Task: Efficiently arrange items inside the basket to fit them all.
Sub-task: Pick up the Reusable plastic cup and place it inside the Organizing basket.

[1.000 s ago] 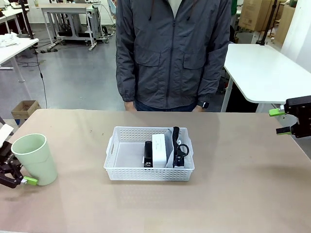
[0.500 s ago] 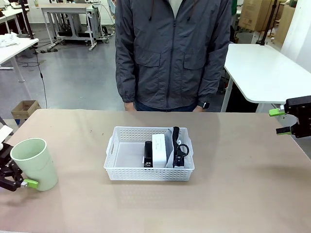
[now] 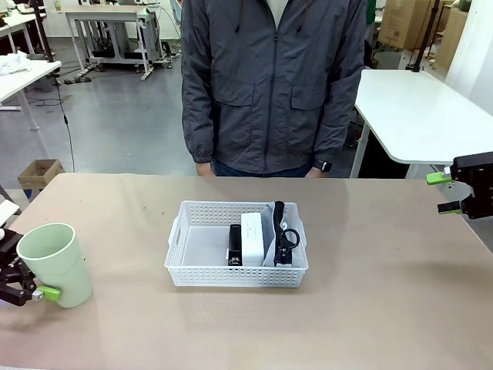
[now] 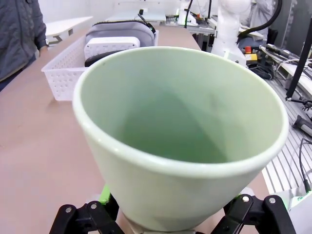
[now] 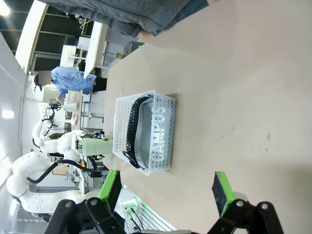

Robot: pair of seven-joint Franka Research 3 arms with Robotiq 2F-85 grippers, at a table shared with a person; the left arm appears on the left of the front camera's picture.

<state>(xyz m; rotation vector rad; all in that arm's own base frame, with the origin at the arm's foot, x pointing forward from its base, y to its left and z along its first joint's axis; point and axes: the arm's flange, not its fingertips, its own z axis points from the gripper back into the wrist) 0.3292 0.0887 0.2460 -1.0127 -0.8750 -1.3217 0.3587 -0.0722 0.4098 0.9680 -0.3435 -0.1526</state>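
Note:
The pale green cup (image 3: 52, 262) is at the table's left front corner, leaning a little, with my left gripper (image 3: 23, 289) shut on its lower part. In the left wrist view the cup (image 4: 180, 146) sits between the two fingers and I look into its empty inside. The white basket (image 3: 192, 240) stands mid-table. Its right half holds a black stapler (image 3: 234, 245), a white box (image 3: 252, 237) and the grey pouch (image 3: 276, 230), which stands on edge. My right gripper (image 3: 451, 193) hovers open at the far right, holding nothing.
A person in a grey jacket (image 3: 273, 85) stands at the far edge, hands down. The basket's left half (image 3: 202, 243) is bare floor. Open tabletop lies between cup and basket. In the right wrist view, the basket (image 5: 165, 130) shows the pouch's CAMPUS print through its wall.
My left gripper and the cup have moved together slightly lower in the picture, toward the table's front. The right arm, basket and person have not moved.

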